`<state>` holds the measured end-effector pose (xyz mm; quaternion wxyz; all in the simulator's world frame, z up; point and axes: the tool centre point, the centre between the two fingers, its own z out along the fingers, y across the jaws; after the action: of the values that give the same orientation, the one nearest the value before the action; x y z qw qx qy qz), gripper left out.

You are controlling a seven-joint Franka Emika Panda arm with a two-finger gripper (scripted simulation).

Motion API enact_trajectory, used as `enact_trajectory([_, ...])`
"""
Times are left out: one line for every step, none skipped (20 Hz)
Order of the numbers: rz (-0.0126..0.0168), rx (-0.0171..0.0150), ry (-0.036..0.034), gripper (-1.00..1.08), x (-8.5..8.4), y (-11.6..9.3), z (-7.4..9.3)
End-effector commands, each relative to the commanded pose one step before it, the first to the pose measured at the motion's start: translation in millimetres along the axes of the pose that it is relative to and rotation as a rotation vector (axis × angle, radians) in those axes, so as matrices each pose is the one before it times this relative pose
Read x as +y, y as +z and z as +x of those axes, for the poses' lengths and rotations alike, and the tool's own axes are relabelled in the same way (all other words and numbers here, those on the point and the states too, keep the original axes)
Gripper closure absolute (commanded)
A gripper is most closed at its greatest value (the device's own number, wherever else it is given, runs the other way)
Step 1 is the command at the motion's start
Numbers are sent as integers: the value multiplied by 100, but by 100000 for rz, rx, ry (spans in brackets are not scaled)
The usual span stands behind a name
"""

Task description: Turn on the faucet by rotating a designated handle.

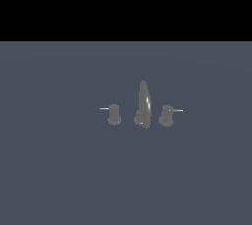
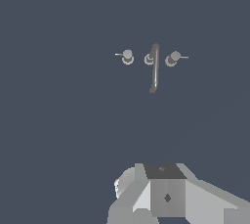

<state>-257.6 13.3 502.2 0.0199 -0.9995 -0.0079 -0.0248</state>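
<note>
The grey faucet stands on the dark floor, its tall curved spout point(image 1: 143, 103) in the middle. The handle point(image 1: 114, 114), a stubby knob, is on the exterior view's left of the spout, and its thin pin points left. The twin knob point(image 1: 166, 115) is on the right with its pin pointing right. The wrist view looks down on the spout point(image 2: 155, 69), the handle point(image 2: 127, 56) and the twin knob point(image 2: 172, 58) from well away. Only part of my gripper point(image 2: 166, 189) shows there, far from the faucet and touching nothing. Its fingertips are not distinct. The arm is out of the exterior view.
A flat dark grey-blue floor point(image 1: 59, 170) surrounds the faucet on all sides. A black band fills the top of the exterior view. No other objects show.
</note>
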Motion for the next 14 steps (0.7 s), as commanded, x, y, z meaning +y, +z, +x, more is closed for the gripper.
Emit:
enact_trajectory([0, 0, 0, 108, 1, 0, 0])
enact_trajectory([-5, 0, 69, 108, -6, 15, 5])
enact_trajectory([-6, -1, 154, 108, -32, 47, 15])
enact_trajectory([-12, -2, 284, 108, -45, 79, 26])
enact_trajectory([-17, -2, 402, 108, -61, 110, 37])
enact_trajectory([-21, -3, 512, 108, -80, 141, 48])
enact_trajectory([-26, -4, 625, 108, -99, 173, 58])
enact_trajectory([-30, -4, 743, 108, -116, 205, 69])
enact_trajectory([-35, -5, 856, 108, -134, 236, 80])
enact_trajectory([-40, -5, 971, 108, -152, 268, 91])
enact_trajectory([-44, -6, 1084, 108, -171, 300, 102])
enact_trajectory([-49, -7, 1201, 108, -189, 332, 113])
enact_trajectory([-53, -7, 1318, 108, -207, 364, 124])
enact_trajectory([-58, -8, 1434, 108, -225, 396, 135])
